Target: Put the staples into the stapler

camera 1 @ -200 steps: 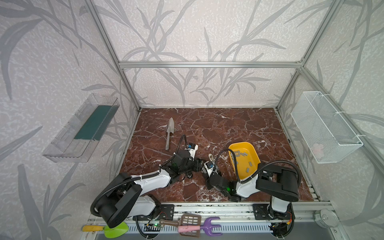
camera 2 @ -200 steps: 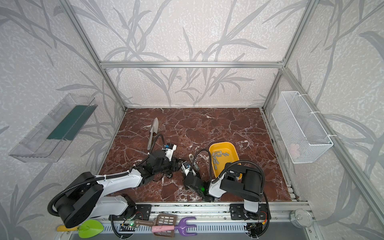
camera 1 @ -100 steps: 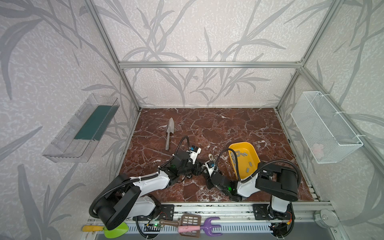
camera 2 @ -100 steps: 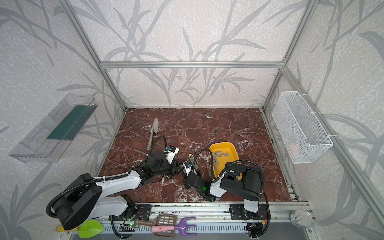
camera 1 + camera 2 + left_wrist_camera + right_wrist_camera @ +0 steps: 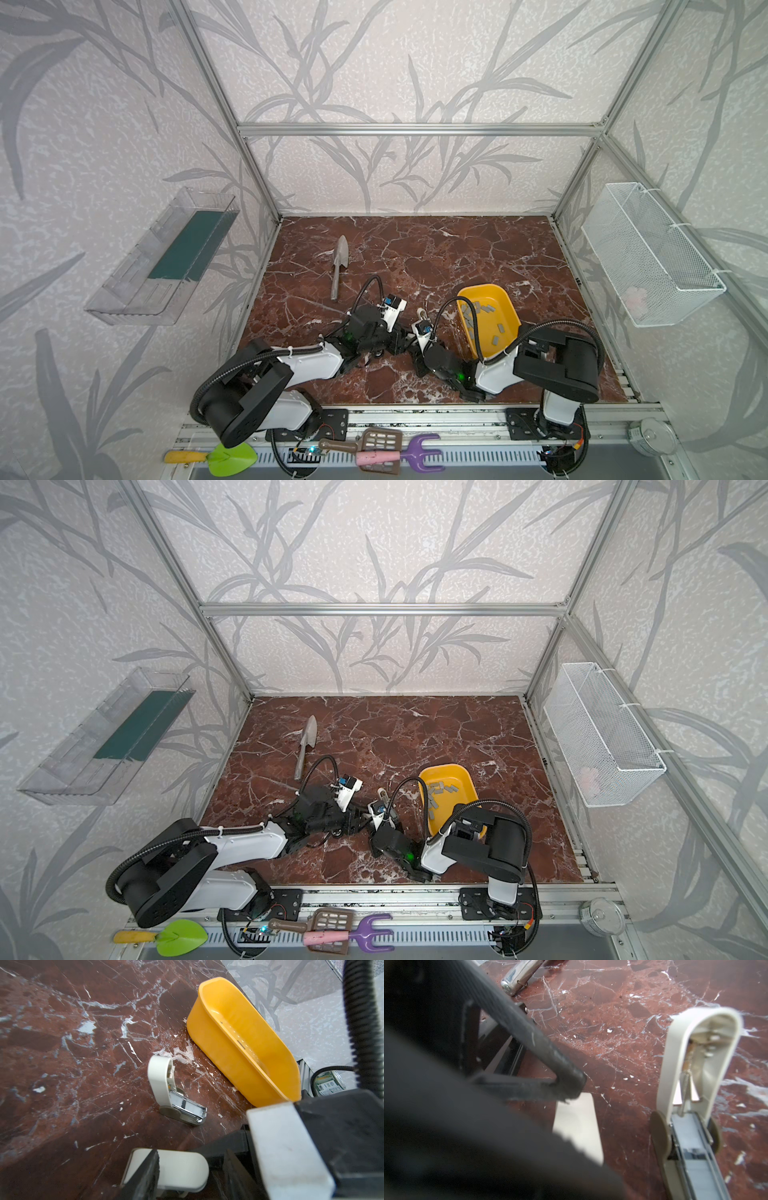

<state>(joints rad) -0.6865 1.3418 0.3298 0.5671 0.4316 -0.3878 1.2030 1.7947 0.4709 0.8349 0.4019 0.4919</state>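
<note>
The stapler (image 5: 159, 1080) sits on the table (image 5: 83, 1043) near the yellow tray (image 5: 224, 1059) holding the staples (image 5: 483, 308), lid raised, rail bared; the label on a tin (image 5: 328, 1084) is too blurred to read; the left fingers (image 5: 143, 1176), parted astride a cream-white block (image 5: 182, 1169), have edged nearer the right fingers (image 5: 413, 348); whether either grips, I cannot tell.

Bright, even light; both wrist views blur up close.

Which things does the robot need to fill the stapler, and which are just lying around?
Needed: white stapler, lid open; grey staples; yellow tray holding them.
Lying about: metal trowel; green toy trowel; purple toy rake; wire basket.
</note>
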